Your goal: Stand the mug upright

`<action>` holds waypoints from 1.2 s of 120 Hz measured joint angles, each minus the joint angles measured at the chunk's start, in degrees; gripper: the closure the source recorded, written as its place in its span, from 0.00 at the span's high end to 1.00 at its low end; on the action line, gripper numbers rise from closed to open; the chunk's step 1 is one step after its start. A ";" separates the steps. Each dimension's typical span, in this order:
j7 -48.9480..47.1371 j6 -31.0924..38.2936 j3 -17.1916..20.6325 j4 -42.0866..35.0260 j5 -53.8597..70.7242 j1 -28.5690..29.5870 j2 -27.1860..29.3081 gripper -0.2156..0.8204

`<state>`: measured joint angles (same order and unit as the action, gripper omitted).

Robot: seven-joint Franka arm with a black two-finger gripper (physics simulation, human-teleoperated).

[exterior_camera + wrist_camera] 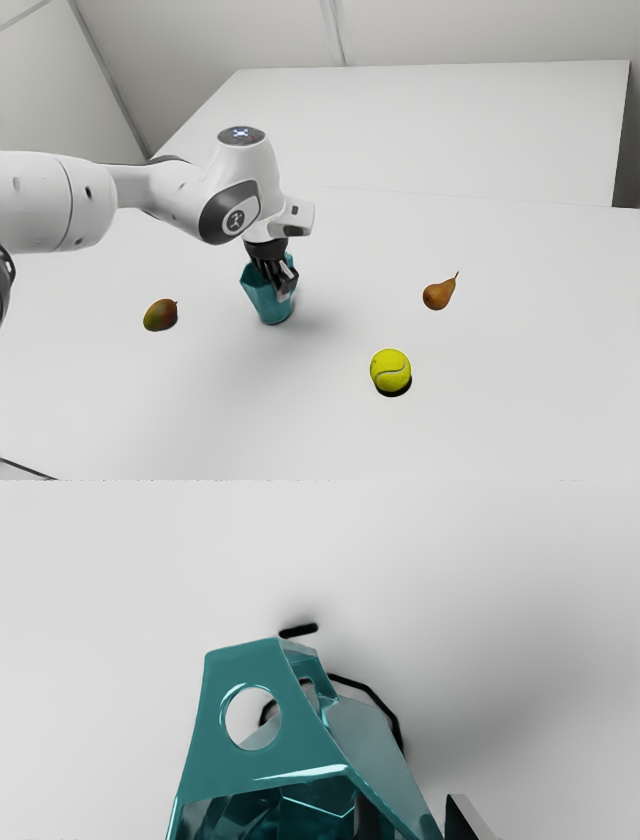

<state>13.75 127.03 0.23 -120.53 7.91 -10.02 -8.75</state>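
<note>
The teal mug [268,300] stands upright or nearly so, mouth upward, below the arm in the exterior view. My gripper [284,285] is at its rim, shut on the mug's side wall. Looking from the hand, the mug [250,770] shows its handle piece with a round hole and part of its dark inside. My gripper [412,825] has one finger inside the mouth and the other outside, with the wall between them. Dark contact shadow lies around the base; whether the base fully touches the table cannot be told.
On the white table [420,230], a mango [160,315] lies toward the exterior view's left of the mug. A tennis ball [390,370] and a brown pear [438,294] are toward the exterior view's right.
</note>
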 joint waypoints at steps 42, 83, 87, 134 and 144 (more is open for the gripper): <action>-0.43 -1.60 0.50 -0.29 -0.33 0.11 4.75 0.39; -0.95 -6.77 2.13 8.88 -0.36 -1.05 4.05 0.57; -0.98 -7.26 2.14 10.22 -0.38 -1.03 3.44 0.60; -1.11 -18.00 1.28 14.61 -6.72 2.64 12.18 0.76; -0.79 -21.57 1.27 19.29 -8.06 3.38 10.82 0.77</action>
<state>12.96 105.45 1.50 -101.24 -0.15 -6.65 2.07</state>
